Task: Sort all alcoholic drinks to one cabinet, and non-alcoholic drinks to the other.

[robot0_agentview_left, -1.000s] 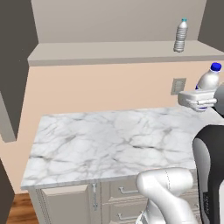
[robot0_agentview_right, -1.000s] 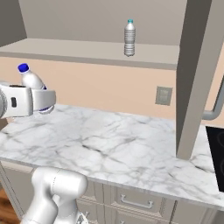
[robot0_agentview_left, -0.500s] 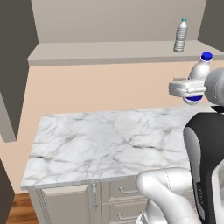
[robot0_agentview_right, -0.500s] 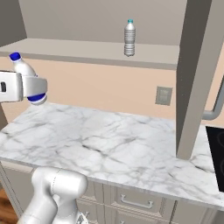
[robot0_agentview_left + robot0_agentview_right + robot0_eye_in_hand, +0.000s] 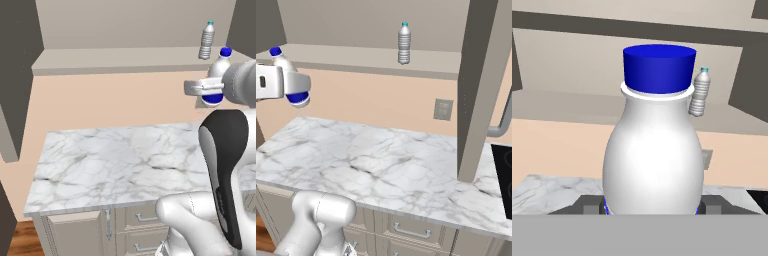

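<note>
**White bottle held aloft below the open cabinet shelf**

In the left base view, a dark cabinet door (image 5: 17, 75) hangs open at the far left. Next to it runs the cabinet shelf (image 5: 120, 59), pale grey, above a peach wall. Below lies the marble counter (image 5: 115, 165), with drawers and a cabinet front under its edge. At the right end of the shelf stands the clear bottle (image 5: 206, 40) with its pale teal cap, upright. Just right of it and a little lower, the gripper (image 5: 211, 89) holds the white bottle (image 5: 218, 69) with a blue cap in the air, well above the counter and about level with the shelf edge.

In the right base view, the gripper (image 5: 283, 82) sits at the far left, the white bottle (image 5: 282, 62) rising from it with the blue cap tilted slightly leftward and its blue lower band showing beneath. Further right, the clear bottle (image 5: 403, 43) stands on the shelf (image 5: 356, 57), well apart from the held bottle. A wall socket (image 5: 443, 109) follows, then a dark cabinet side panel (image 5: 478, 85), and a black cooktop (image 5: 503, 177) at the right edge.

In the hand view, the white bottle (image 5: 654, 155) stands upright between the fingers (image 5: 587, 204), which pinch its middle from both sides. The clear bottle (image 5: 699, 92) shows small behind its right shoulder.
</note>
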Robot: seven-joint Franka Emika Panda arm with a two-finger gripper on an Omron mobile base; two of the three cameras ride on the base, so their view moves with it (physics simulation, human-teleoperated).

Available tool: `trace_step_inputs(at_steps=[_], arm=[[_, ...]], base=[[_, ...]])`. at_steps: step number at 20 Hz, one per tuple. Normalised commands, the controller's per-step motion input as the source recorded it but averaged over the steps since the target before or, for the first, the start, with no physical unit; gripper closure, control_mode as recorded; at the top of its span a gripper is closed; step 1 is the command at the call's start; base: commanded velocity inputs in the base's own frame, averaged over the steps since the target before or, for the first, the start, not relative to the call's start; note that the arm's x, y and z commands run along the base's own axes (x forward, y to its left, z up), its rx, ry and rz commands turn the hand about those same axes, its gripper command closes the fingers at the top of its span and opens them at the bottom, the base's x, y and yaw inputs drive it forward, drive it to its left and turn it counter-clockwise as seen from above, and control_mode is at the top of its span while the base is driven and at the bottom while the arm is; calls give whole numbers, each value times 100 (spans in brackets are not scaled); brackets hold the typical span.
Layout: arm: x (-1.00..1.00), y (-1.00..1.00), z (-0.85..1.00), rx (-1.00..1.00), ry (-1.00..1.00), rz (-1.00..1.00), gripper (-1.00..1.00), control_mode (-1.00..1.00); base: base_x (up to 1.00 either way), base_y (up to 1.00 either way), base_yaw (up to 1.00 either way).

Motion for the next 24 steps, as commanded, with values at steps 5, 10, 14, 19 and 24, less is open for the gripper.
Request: trace_step_inputs(at_steps=[5,10,14,19,24], arm=[[36,2,8,0,0,0,100,-100],[33,0,9,0,0,0,100,-100],[30,0,7,0,0,0,100,-100],[31,0,4,0,0,0,100,-100],[30,0,2,0,0,0,100,-100]], base=[[0,0,0],[0,0,0],[0,0,0],[0,0,0],[0,0,0]])
